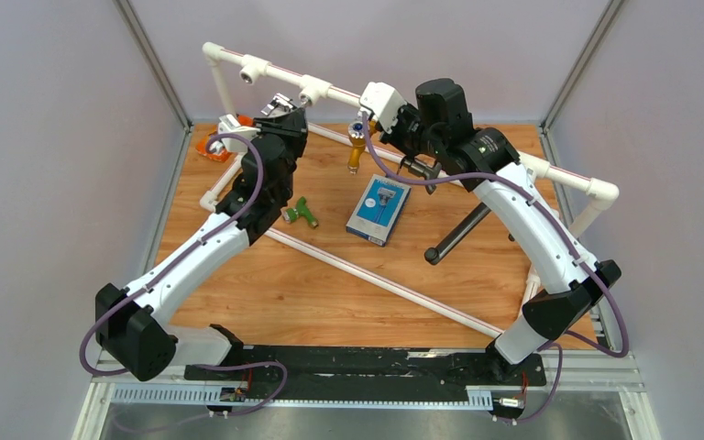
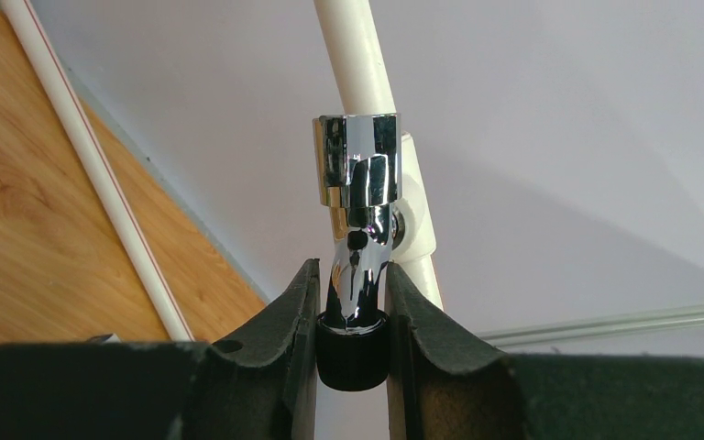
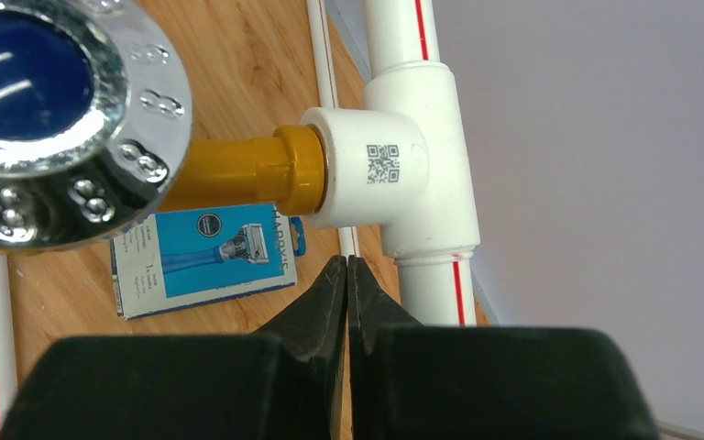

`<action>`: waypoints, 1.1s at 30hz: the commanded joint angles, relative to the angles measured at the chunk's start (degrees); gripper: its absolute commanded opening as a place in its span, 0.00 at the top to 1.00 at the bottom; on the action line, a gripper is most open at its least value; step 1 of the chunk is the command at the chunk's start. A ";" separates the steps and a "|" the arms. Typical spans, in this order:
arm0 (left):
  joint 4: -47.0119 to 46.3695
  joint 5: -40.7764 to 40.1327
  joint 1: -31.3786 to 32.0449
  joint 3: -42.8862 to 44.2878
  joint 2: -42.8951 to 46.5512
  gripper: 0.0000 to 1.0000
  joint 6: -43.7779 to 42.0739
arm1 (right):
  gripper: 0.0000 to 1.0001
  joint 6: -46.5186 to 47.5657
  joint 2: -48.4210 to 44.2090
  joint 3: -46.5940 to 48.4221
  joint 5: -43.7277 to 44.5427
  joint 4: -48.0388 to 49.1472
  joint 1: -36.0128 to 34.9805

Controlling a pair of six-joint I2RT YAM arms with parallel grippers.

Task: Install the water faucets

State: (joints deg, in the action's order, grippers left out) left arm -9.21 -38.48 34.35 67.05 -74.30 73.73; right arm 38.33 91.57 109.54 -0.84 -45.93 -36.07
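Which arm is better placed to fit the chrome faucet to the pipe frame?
Left: left gripper clamps the chrome faucet by the pipe frame; right gripper is shut, empty.

the left arm (image 1: 192, 261) and right arm (image 1: 532, 220) wear white shells between chunky black joint housings. a purple cable (image 1: 82, 346) loops along each. the fingers (image 2: 284, 339) are matte black wedges; a white block (image 1: 385, 99) caps the right wrist.
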 commanded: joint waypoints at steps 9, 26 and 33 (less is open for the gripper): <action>-8.54 1.39 1.16 -2.61 -0.58 1.00 6.75 | 0.95 0.43 1.24 -3.36 -3.55 -6.98 -1.28; -2.13 9.12 -3.93 -2.89 0.91 1.00 9.93 | 0.96 0.79 1.24 -3.89 -4.52 -6.80 -1.72; 1.29 17.11 -5.70 0.54 -1.28 1.00 8.62 | 0.96 0.96 1.15 -3.89 -4.70 -6.71 -1.81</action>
State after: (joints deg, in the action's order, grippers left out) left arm -10.33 -27.16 29.93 62.87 -72.95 83.64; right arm 39.33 91.13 108.25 -2.63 -44.53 -36.10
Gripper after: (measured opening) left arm 0.324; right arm 0.044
